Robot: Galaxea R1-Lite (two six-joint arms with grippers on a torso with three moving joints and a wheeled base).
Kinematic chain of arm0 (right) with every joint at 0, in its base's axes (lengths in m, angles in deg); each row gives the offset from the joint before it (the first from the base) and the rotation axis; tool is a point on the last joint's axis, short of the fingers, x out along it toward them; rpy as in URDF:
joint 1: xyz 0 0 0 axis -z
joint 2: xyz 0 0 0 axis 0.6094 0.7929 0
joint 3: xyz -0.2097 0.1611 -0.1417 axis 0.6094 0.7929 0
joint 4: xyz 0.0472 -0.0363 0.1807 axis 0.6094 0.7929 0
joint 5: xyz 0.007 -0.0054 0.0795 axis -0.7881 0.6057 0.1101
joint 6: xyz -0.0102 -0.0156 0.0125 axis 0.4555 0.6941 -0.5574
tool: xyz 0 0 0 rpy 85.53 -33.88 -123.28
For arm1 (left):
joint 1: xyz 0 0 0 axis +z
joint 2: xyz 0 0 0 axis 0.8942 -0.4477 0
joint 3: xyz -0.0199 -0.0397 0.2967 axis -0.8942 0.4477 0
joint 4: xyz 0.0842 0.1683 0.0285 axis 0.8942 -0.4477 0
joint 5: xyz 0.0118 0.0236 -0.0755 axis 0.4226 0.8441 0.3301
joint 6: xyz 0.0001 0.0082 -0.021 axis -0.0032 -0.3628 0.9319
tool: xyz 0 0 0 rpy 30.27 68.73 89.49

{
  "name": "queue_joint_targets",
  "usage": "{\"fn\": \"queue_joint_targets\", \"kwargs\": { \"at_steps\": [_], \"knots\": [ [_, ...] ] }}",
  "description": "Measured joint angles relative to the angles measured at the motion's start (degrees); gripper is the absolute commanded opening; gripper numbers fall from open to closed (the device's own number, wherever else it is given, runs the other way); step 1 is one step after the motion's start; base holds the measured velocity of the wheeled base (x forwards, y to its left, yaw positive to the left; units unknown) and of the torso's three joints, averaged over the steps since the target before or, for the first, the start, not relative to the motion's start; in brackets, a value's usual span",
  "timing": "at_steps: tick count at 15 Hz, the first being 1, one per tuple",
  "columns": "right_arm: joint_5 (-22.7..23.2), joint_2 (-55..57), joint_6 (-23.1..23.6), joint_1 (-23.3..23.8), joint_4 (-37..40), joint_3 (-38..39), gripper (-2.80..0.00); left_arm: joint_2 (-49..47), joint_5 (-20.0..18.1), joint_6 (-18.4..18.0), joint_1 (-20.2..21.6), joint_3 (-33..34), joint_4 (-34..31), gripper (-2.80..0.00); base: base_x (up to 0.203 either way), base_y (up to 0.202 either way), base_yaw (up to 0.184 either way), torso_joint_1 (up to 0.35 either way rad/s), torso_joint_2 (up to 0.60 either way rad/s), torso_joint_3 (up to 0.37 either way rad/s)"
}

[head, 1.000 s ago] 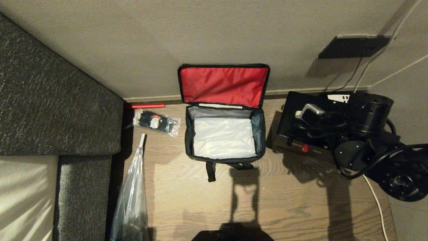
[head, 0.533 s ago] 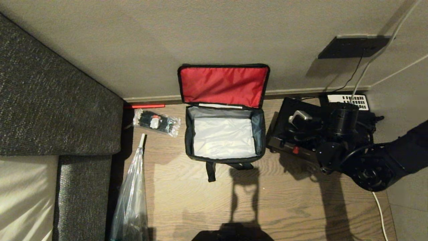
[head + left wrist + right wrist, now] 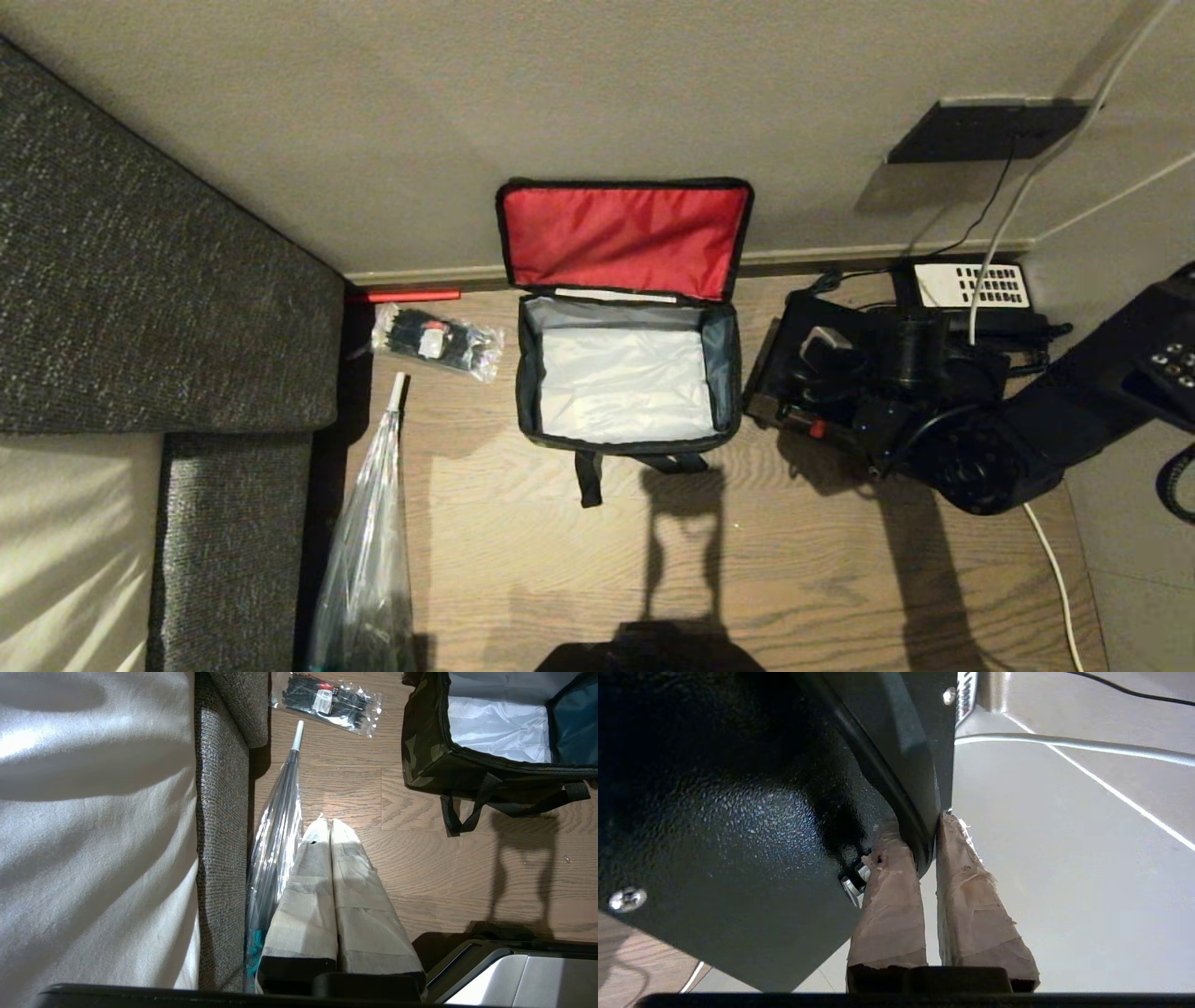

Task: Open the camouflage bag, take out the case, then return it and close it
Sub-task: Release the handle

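On the wood floor (image 3: 560, 579) there's a clear packet of black cable ties (image 3: 437, 342) lying right by the corner of the dark grey sofa (image 3: 140, 280), with a thin red stick (image 3: 414, 296) just past it along the skirting board (image 3: 840, 252). A folded clear umbrella (image 3: 369, 551) lies alongside the sofa, white tip pointing toward the packet (the sofa's got a pale sheet or cushion (image 3: 93, 826) on it). Over on the right a black telephone with a white keypad panel (image 3: 971, 286) sits against the wall (image 3: 467, 112), a black wall plate (image 3: 990, 131) above it with cables running down, plus a white cable (image 3: 1055, 569) trailing over the floor.
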Motion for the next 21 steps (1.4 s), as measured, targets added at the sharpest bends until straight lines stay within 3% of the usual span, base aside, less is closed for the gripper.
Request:
{"fn": "queue_joint_targets", "kwargs": {
  "at_steps": [10,11,15,18,21],
  "knots": [
    [3.4,5.7,-0.8,1.8,7.0,-2.8,-2.80,0.0,0.0,0.0,0.0,0.0,0.0,-2.80,0.000,0.000,0.000,0.000,0.00,0.000],
    [3.4,5.8,-0.8,2.0,7.5,-2.9,0.00,0.0,0.0,0.0,0.0,0.0,0.0,-2.80,0.000,0.000,0.000,0.000,0.00,0.000],
    [3.8,5.9,-0.5,2.1,8.3,-3.0,0.00,0.0,0.0,0.0,0.0,0.0,0.0,-2.80,0.000,0.000,0.000,0.000,0.00,0.000],
    [7.4,5.1,-1.0,2.2,10.0,-1.2,0.00,0.0,0.0,0.0,0.0,0.0,0.0,-2.80,0.000,0.000,0.000,0.000,0.00,0.000],
    [11.1,3.8,-5.6,1.1,13.9,1.1,0.00,0.0,0.0,0.0,0.0,0.0,0.0,-2.80,0.000,0.000,0.000,0.000,0.00,0.000]
  ]
}}
